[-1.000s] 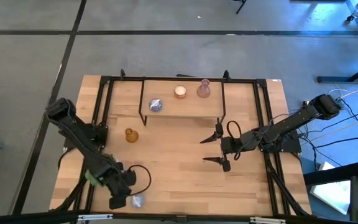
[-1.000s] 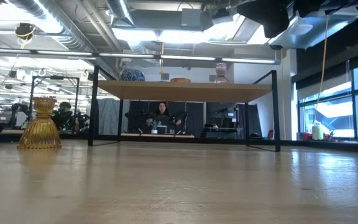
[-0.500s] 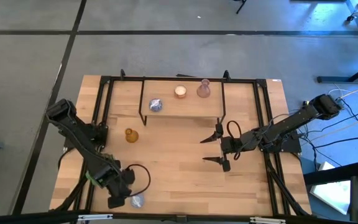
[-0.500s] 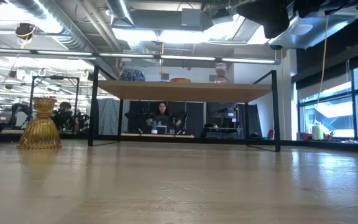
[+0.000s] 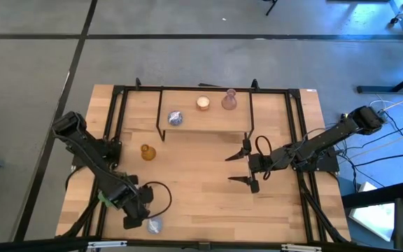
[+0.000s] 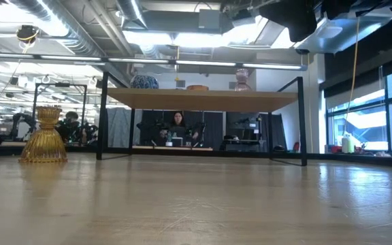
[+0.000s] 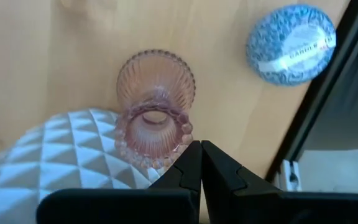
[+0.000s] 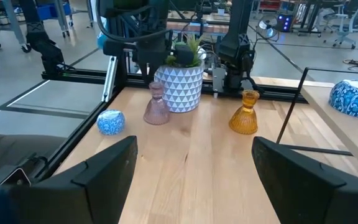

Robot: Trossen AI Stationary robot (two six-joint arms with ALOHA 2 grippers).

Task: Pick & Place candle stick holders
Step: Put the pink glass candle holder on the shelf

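Left pincer (image 5: 133, 222) is seen low at the near-left corner of the worktop (image 5: 201, 196); its fingers (image 7: 188, 168) are pressed together, nothing held between them. In the left wrist view they sit directly above a pink holder (image 7: 155, 118), ribbed and standing upright on the wood, with a beaded rim. Just beside that pink holder is a white pot (image 7: 55, 155) with a diamond pattern, seemingly touching it. A blue round holder (image 7: 291, 43) lies a little apart from both, close to the black frame rail (a label strip is visible on it, not readable in full).

Right pincer (image 5: 242, 168) hangs over the right-centre of the worktop, fingers spread wide apart, empty. From its wrist camera the far group is seen across the wood: blue holder, pink holder, and the pot with a green plant (image 8: 188, 53) in it.

An amber holder (image 5: 146, 152) stands alone on the worktop, left of centre, well apart from both pincers.

A raised shelf (image 5: 205, 119) at the back carries three holders in a row: a second blue round holder (image 5: 175, 118), a cream holder (image 5: 203, 103), and a second pink holder (image 5: 229, 100).

A seated person (image 6: 177, 128) is noted in the room beyond, seen beneath the shelf.
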